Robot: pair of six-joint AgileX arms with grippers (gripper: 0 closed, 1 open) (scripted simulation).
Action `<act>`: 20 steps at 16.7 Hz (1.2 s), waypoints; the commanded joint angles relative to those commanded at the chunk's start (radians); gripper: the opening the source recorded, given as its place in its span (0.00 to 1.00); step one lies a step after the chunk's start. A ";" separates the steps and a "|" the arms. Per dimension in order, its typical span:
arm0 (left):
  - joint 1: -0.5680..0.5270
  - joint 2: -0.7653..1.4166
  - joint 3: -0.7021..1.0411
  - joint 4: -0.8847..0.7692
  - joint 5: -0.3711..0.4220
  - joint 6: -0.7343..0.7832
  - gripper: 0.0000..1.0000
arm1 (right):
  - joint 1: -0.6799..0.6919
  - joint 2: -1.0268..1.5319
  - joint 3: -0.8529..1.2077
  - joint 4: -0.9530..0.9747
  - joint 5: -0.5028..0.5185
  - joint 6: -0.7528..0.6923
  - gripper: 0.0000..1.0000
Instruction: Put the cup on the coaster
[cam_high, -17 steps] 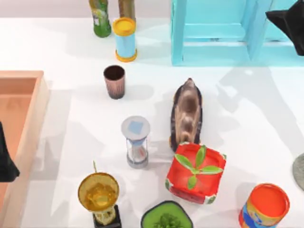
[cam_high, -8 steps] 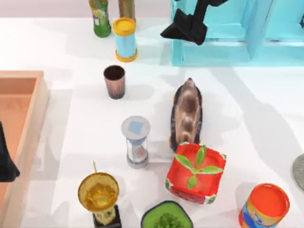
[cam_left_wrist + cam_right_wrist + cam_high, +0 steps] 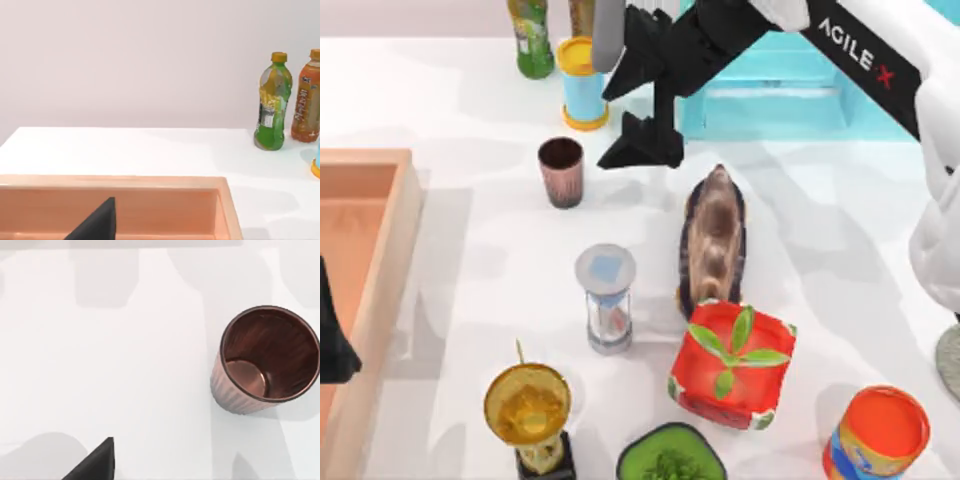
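With fingers spread wide, the right gripper (image 3: 638, 95) is hovering at the ribbed cup's (image 3: 561, 171) two o'clock, still clear of it.

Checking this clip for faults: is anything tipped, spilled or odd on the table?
Nothing stands out. The cup stands upright and empty, the right claw hangs open beside it, and the hourglass and trophy stand upright.

The cup (image 3: 561, 171) stands behind the hourglass (image 3: 607, 298), coaster (image 3: 950, 360) far right.
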 joint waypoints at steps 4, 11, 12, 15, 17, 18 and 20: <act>0.000 0.000 0.000 0.000 0.000 0.000 1.00 | 0.002 0.017 0.017 -0.007 -0.004 -0.006 1.00; 0.000 0.000 0.000 0.000 0.000 0.000 1.00 | 0.038 0.125 0.108 0.032 0.011 0.034 1.00; 0.000 0.000 0.000 0.000 0.000 0.000 1.00 | 0.051 0.162 0.139 0.045 0.018 0.049 1.00; 0.000 0.000 0.000 0.000 0.000 0.000 1.00 | 0.091 0.263 0.224 0.085 0.036 0.091 1.00; 0.000 0.000 0.000 0.000 0.000 0.000 1.00 | 0.102 0.293 0.251 0.098 0.041 0.105 1.00; 0.000 0.000 0.000 0.000 0.000 0.000 1.00 | 0.103 0.293 0.252 0.098 0.041 0.106 1.00; 0.000 0.000 0.000 0.000 0.000 0.000 1.00 | 0.103 0.293 0.252 0.098 0.041 0.106 1.00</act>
